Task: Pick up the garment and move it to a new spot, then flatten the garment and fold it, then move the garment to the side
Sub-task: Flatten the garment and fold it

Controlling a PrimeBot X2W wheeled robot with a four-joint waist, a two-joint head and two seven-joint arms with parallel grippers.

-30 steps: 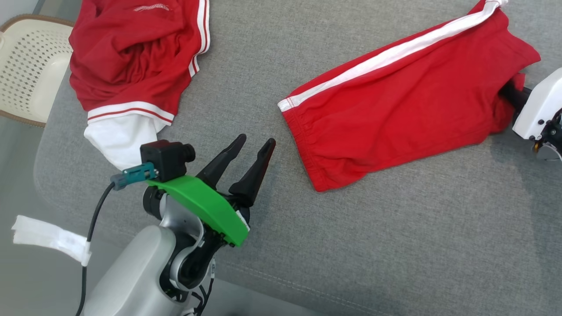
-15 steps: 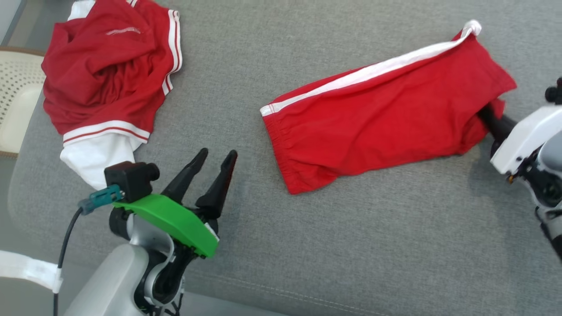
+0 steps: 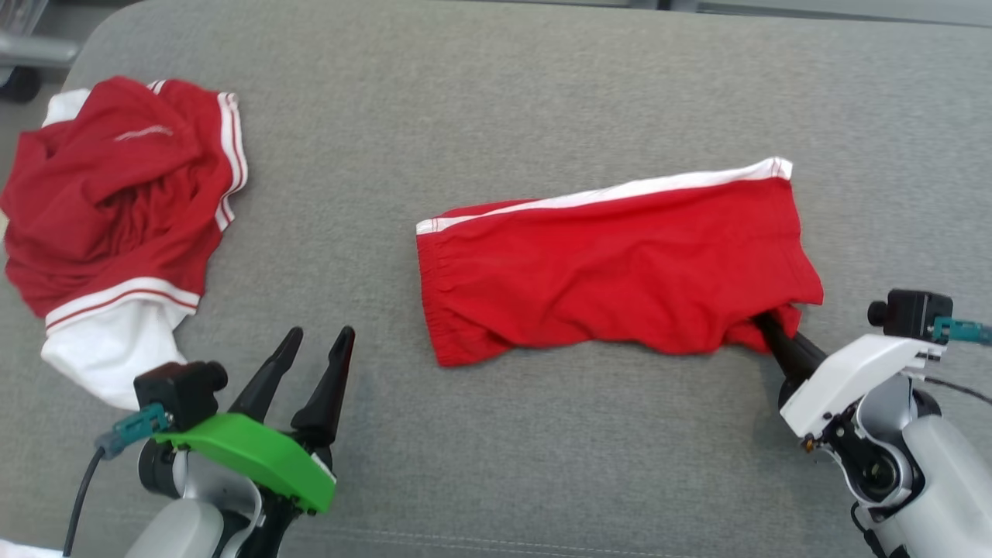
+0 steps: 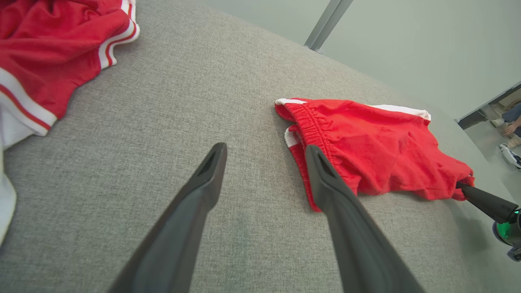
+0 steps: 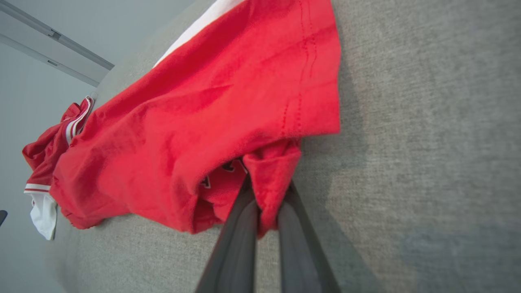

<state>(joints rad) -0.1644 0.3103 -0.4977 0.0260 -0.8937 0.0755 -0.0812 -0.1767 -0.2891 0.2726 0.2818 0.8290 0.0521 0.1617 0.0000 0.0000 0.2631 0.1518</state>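
Head camera looks steeply down; both wrist cameras sit low over the cushion (image 3: 542,93), sharing the garment (image 3: 612,271).

The red shorts (image 3: 612,271), with a white side stripe and an elastic waistband, lie mostly flat and lightly wrinkled across the middle of the gray cushion (image 3: 496,93), one leg-hem corner pinched in the right gripper (image 5: 266,195).

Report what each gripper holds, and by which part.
Right gripper pinches the shorts at a bunched corner by the leg hem. Left gripper is open, empty.

Grey fabric couch (image 3: 496,93), pale wall (image 4: 407,40)
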